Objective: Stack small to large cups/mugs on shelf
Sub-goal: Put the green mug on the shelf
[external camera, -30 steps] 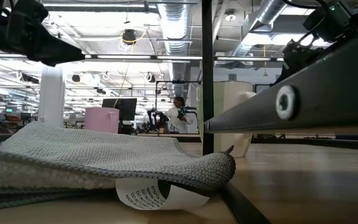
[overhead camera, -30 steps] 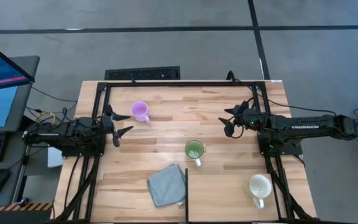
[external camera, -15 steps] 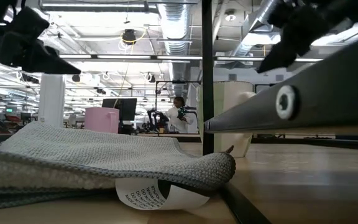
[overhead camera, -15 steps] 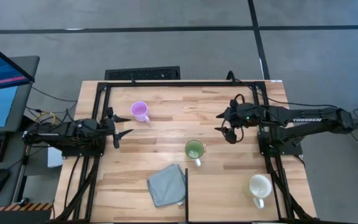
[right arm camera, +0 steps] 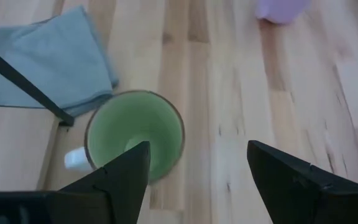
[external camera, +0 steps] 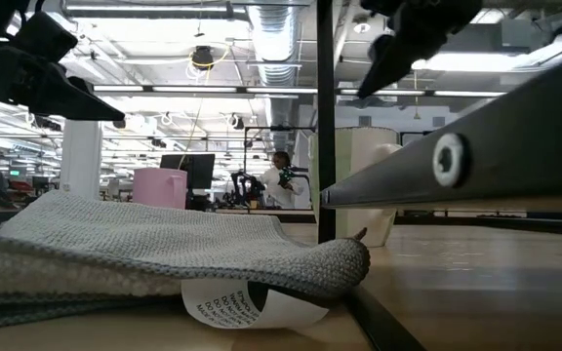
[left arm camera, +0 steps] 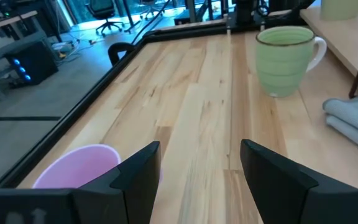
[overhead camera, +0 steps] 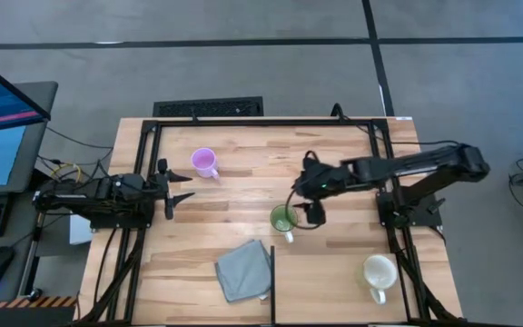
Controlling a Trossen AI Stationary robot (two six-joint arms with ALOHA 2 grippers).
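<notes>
The green mug (overhead camera: 284, 218) stands upright on the table near its middle, with its handle toward the near edge. My right gripper (overhead camera: 303, 203) hangs open above it, just to its right; the right wrist view looks down into the green mug (right arm camera: 134, 137) past my right gripper (right arm camera: 197, 171). The lilac mug (overhead camera: 204, 162) stands upright toward the far left. My left gripper (overhead camera: 176, 186) waits open beside it, with the lilac mug (left arm camera: 79, 167) next to my left gripper (left arm camera: 201, 165). The cream mug (overhead camera: 379, 272) stands at the near right.
A grey cloth (overhead camera: 243, 270) lies folded at the near edge, left of a thin dark shelf post (overhead camera: 272, 282). A black frame (overhead camera: 243, 122) runs around the table's edges. Bare wood lies between the lilac and green mugs. People show in the room far behind.
My right gripper has reached out from the table's right side toward its left and near edge, and it now hangs over the green mug. The mugs and the cloth have stayed in place.
</notes>
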